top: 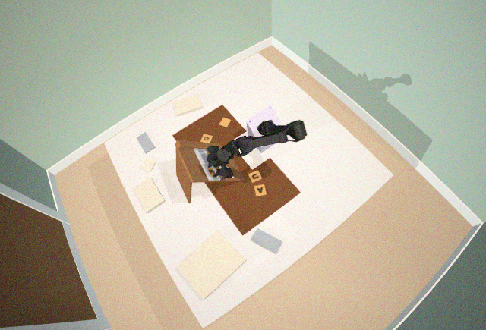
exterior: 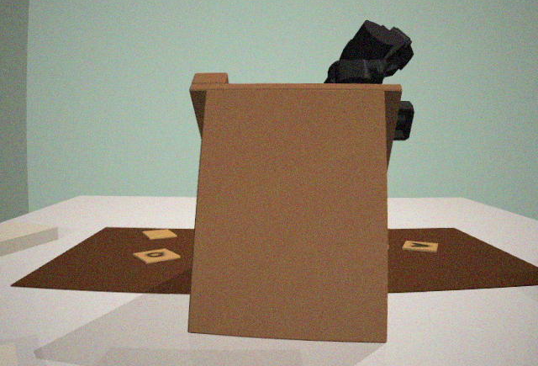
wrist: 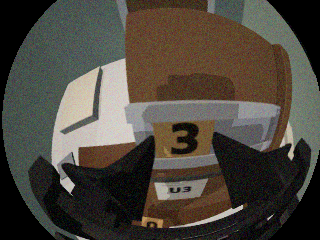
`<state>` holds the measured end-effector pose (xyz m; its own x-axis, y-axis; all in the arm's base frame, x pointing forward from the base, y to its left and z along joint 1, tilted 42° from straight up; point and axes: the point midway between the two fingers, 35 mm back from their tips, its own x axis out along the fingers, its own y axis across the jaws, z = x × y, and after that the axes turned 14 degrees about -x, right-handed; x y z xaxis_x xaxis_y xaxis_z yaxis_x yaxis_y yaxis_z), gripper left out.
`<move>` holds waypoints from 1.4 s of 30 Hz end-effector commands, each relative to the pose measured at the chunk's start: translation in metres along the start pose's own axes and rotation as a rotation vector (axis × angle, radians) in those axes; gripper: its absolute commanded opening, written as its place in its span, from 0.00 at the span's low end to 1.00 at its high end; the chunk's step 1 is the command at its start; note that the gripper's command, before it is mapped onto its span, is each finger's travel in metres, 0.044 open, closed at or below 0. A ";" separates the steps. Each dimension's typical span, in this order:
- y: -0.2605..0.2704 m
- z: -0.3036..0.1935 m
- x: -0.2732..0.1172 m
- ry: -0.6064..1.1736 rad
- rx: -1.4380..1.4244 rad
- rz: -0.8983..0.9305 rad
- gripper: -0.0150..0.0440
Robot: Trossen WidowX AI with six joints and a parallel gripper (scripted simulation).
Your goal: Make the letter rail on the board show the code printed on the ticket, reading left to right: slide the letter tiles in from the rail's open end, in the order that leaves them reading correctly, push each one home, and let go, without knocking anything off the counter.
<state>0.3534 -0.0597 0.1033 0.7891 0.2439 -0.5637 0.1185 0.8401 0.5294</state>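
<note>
The board (top: 184, 161) (exterior: 291, 214) (wrist: 200, 50) stands tilted, its back facing the exterior camera. Its grey, see-through rail (top: 201, 155) (wrist: 247, 111) holds a tile with a 3 (wrist: 184, 138), a little in from the left end in the wrist view. The rail right of it shows no tile. My gripper (wrist: 184, 138) is shut on this tile, one finger on each side. The ticket (wrist: 180, 189) below reads U3. A U tile (top: 254, 176), a tile with an A or V (top: 260, 190) (exterior: 419, 246), an O-like tile (top: 206, 138) (exterior: 156, 255) and a plain-looking tile (top: 225, 122) (exterior: 159, 234) lie flat.
Brown mats (top: 243, 216) (exterior: 87, 270) lie on both sides of the board. Pale flat blocks (top: 210, 264) (top: 148, 194) (top: 187, 104) and grey pieces (top: 266, 240) (top: 146, 143) lie around on the white counter (top: 333, 173). The arm (top: 260, 143) reaches over from the lilac base plate (top: 263, 114).
</note>
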 end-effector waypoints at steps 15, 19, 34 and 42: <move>-0.015 -0.005 0.001 0.005 0.000 0.000 0.25; -0.018 -0.006 0.001 0.005 0.000 0.000 0.25; -0.029 -0.008 0.001 0.005 -0.001 0.000 0.25; -0.035 -0.010 0.001 0.005 -0.001 -0.001 0.25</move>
<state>0.3453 -0.0816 0.0823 0.7887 0.2429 -0.5648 0.1185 0.8413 0.5274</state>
